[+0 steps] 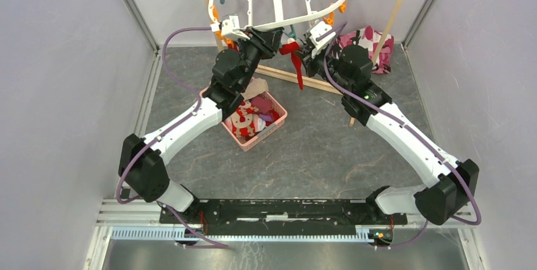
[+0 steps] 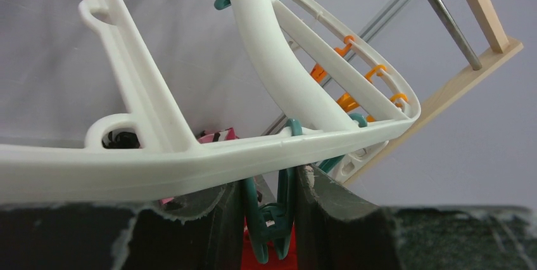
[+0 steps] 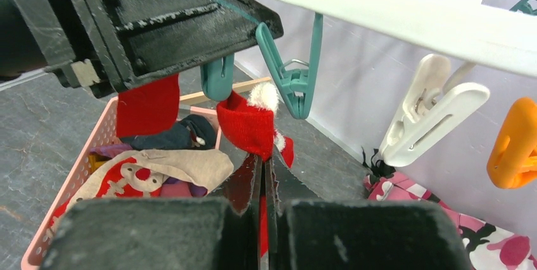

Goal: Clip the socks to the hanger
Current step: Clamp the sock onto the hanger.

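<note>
While the near rim of the hanger (image 2: 190, 162) is met by both arms, a teal peg (image 2: 272, 238) hanging under that rim is pinched between the fingers of the left gripper (image 2: 269, 219). A red sock (image 3: 248, 127) with white trim is clamped in the tightly closed right gripper (image 3: 261, 178) and held just below the hanger's rim, beside the peg's lower tips. Contact with them cannot be told. More socks (image 1: 250, 118) are seen in a pink basket (image 1: 284, 116) well below the hanger.
</note>
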### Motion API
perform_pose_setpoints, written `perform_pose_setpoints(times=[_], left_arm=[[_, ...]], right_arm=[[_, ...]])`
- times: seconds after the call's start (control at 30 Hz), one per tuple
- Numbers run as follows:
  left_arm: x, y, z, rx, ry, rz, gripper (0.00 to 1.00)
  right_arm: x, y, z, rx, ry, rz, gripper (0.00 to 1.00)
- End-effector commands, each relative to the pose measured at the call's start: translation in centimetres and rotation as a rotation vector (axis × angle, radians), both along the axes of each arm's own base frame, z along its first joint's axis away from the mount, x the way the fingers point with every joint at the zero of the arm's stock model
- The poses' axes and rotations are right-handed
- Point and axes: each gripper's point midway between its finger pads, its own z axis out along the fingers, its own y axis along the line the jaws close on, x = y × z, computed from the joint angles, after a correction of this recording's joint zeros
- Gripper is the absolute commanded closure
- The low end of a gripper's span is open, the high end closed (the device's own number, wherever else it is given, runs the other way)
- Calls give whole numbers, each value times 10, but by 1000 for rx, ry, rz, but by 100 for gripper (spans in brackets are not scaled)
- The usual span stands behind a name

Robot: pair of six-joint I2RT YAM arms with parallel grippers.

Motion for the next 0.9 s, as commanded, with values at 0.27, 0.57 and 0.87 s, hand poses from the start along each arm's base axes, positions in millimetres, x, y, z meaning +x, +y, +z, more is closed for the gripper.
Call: perform_pose_setpoints(times=[0.27, 0.57, 0.87], left_arm=[[4, 4, 6, -71, 65, 50, 91], [2, 7, 10, -77, 75, 62, 91], [0, 6, 10, -71, 72, 56, 91]], right_arm=[[-5, 5, 21, -60, -86, -43, 100], [0, -9, 18, -107, -117, -153, 100], [-1, -9, 20, -108, -130, -146, 100]])
